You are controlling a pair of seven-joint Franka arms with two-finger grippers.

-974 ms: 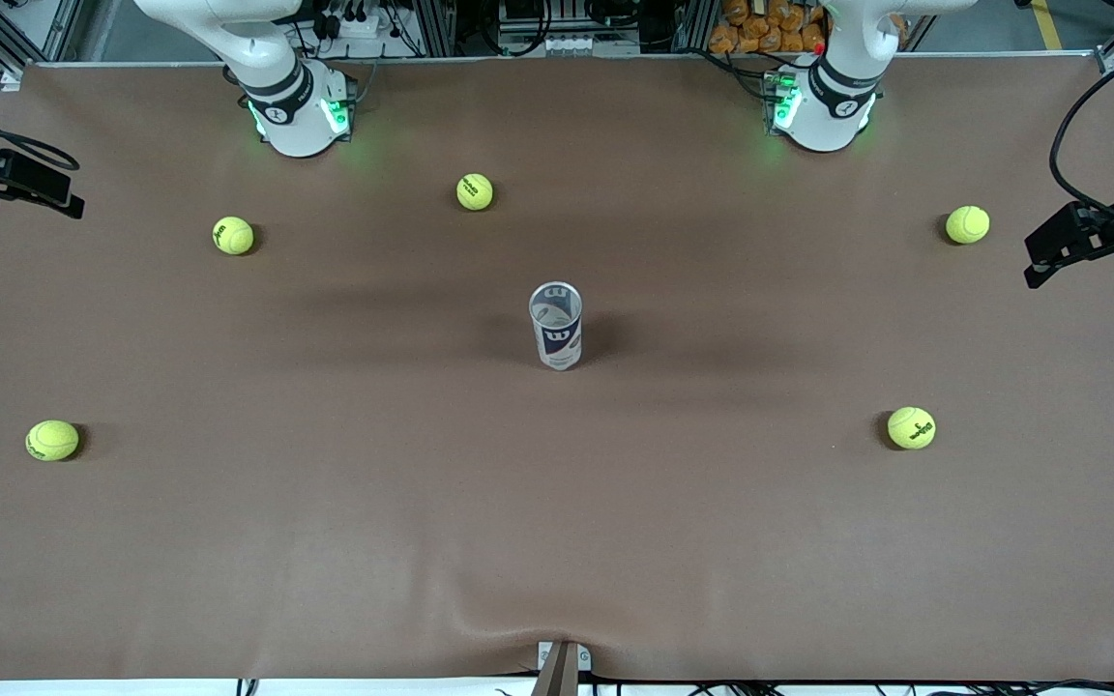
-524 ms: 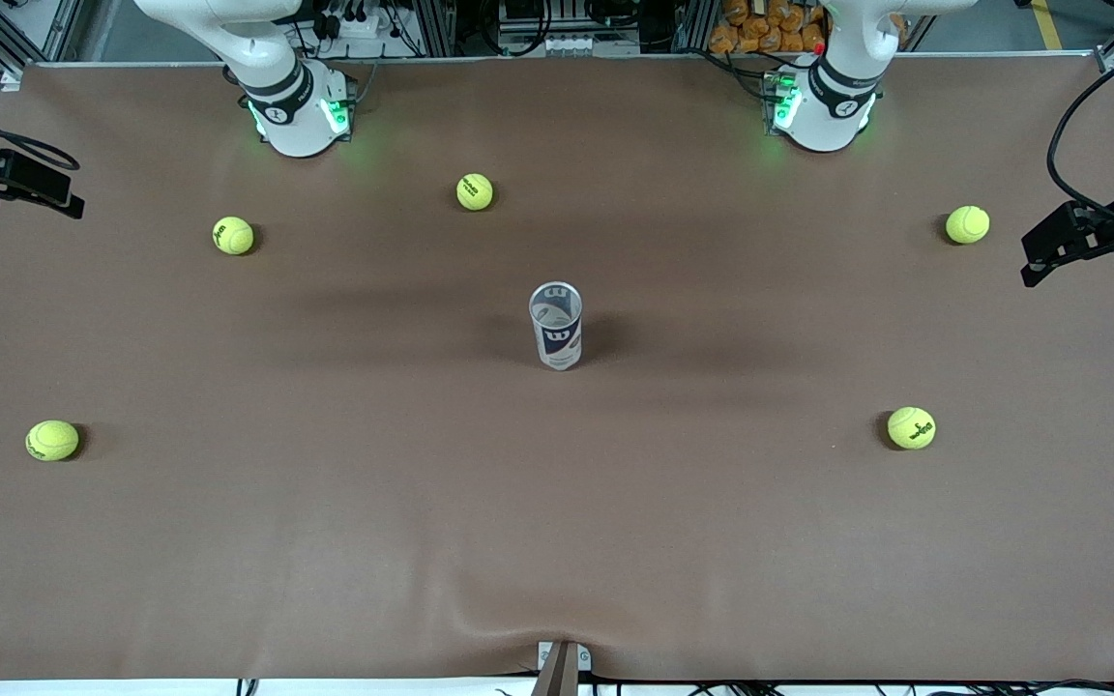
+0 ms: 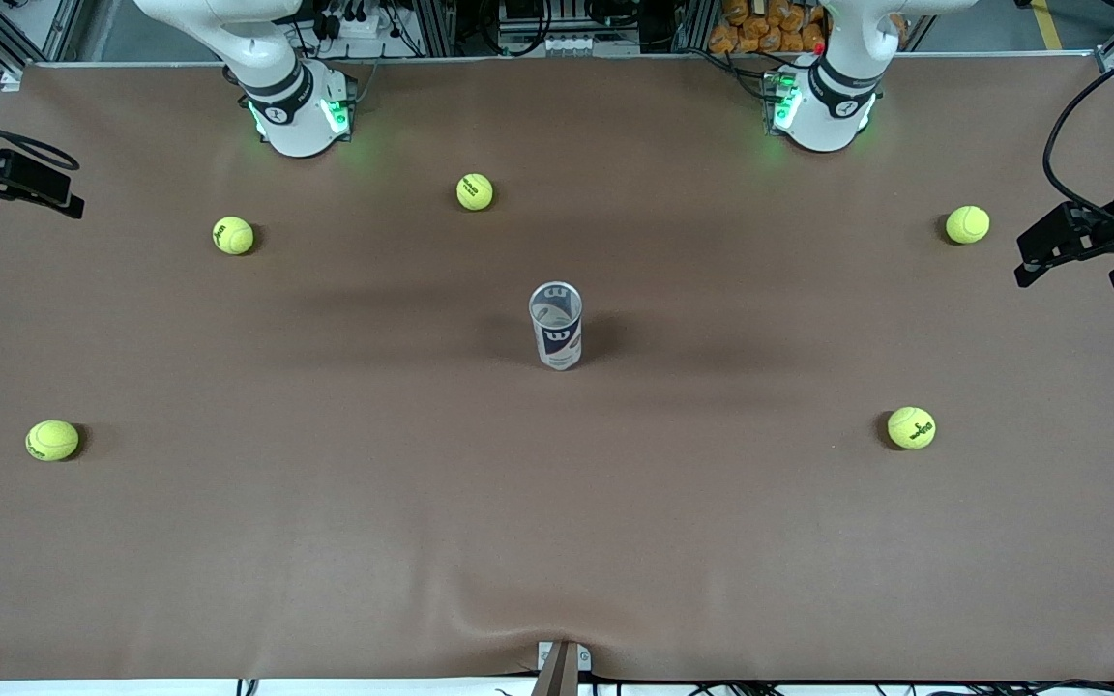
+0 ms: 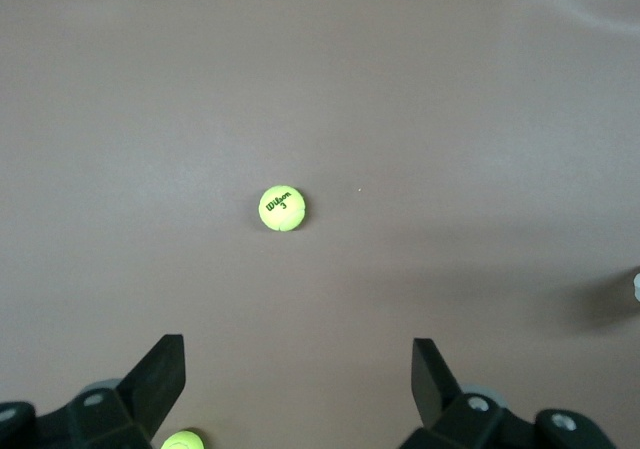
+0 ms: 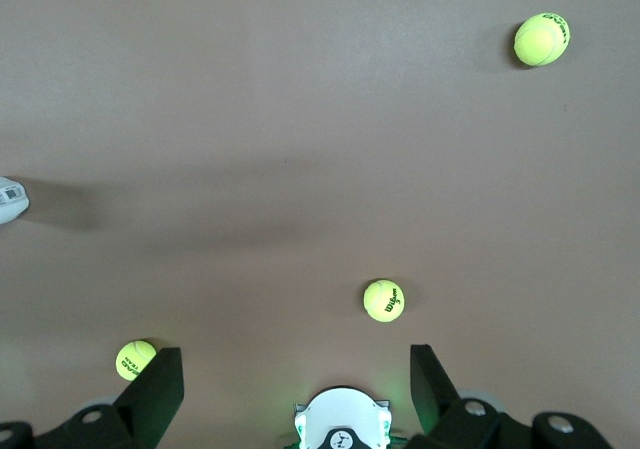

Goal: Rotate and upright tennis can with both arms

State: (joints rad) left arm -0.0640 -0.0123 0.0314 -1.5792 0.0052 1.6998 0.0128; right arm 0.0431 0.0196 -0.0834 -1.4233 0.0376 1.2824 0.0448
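Note:
The tennis can (image 3: 556,326) stands upright in the middle of the table, open silvery rim up, navy band facing the front camera. Only a sliver of it shows in the left wrist view (image 4: 636,286) and in the right wrist view (image 5: 10,201). My left gripper (image 3: 1079,275) hangs open and empty over the left arm's end of the table, well away from the can; it also shows in its wrist view (image 4: 297,374). My right gripper (image 3: 44,188) is open and empty over the right arm's end; it also shows in its wrist view (image 5: 296,384).
Several yellow-green tennis balls lie scattered on the brown mat (image 3: 557,541): one (image 3: 911,427) and another (image 3: 967,224) toward the left arm's end, others (image 3: 52,440), (image 3: 233,235), (image 3: 475,191) toward the right arm's end. The arm bases (image 3: 301,111), (image 3: 823,106) stand at the table's back edge.
My left gripper has drifted slightly toward the table's middle. The can, the balls and the right arm have not moved.

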